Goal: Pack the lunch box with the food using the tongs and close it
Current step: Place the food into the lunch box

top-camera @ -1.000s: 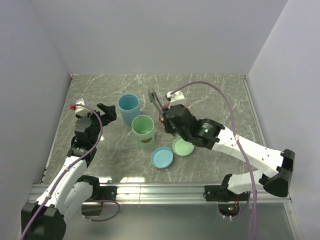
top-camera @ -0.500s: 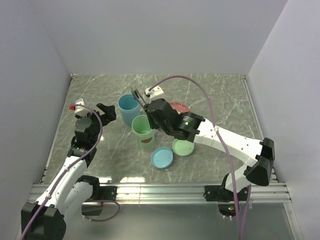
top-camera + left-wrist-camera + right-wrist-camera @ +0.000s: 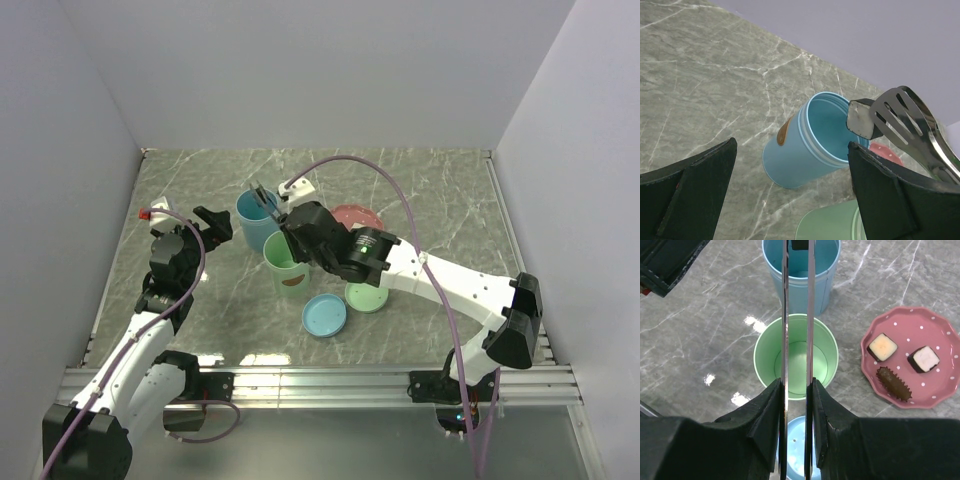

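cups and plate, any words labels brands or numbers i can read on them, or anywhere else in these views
No readable text in any view.
blue cup: brown patch on its side, no letters can be made out.
green cup: brown mark on its side, too small to read.
pink dotted plate: dots only, no writing.

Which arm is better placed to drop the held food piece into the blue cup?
Right. The right gripper holds the tongs, pinching a food block above the blue cup's opening. The left gripper is open and empty.
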